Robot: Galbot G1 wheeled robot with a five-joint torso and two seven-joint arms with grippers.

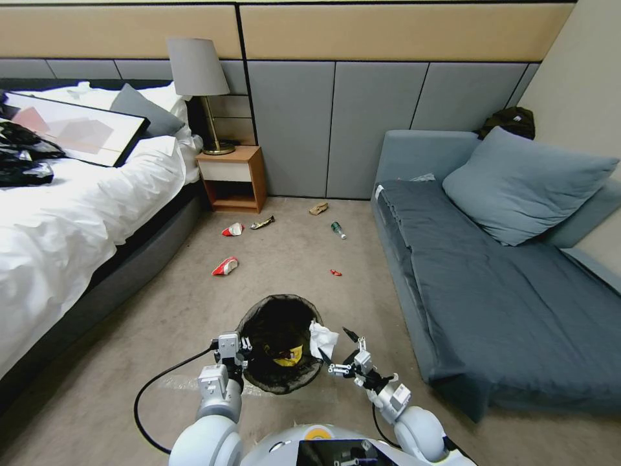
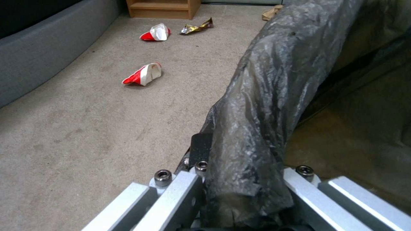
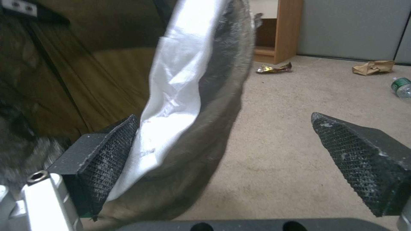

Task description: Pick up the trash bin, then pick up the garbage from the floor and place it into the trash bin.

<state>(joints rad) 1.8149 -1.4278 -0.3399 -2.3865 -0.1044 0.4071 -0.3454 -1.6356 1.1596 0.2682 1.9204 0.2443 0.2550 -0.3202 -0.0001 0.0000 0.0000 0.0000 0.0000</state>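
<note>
The left end effector [image 1: 240,344] clamps the trash bin [image 1: 279,343] by its rim, lifted before the robot, while the right end effector [image 1: 341,353] gapes beside a white tissue [image 1: 321,338] draped there, apparently just dropped.

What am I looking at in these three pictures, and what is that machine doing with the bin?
A two-armed wheeled robot is tidying a bedroom. One picture comes from a camera on its head, looking down; the other two from cameras on its wrists. The left gripper is clamped on the rim of the trash bin, which is lined with a black bag. The right gripper is open, its fingers straddling the rim where a white tissue hangs. On the floor lie red-and-white wrappers, a green bottle and brown crumpled paper.
</note>
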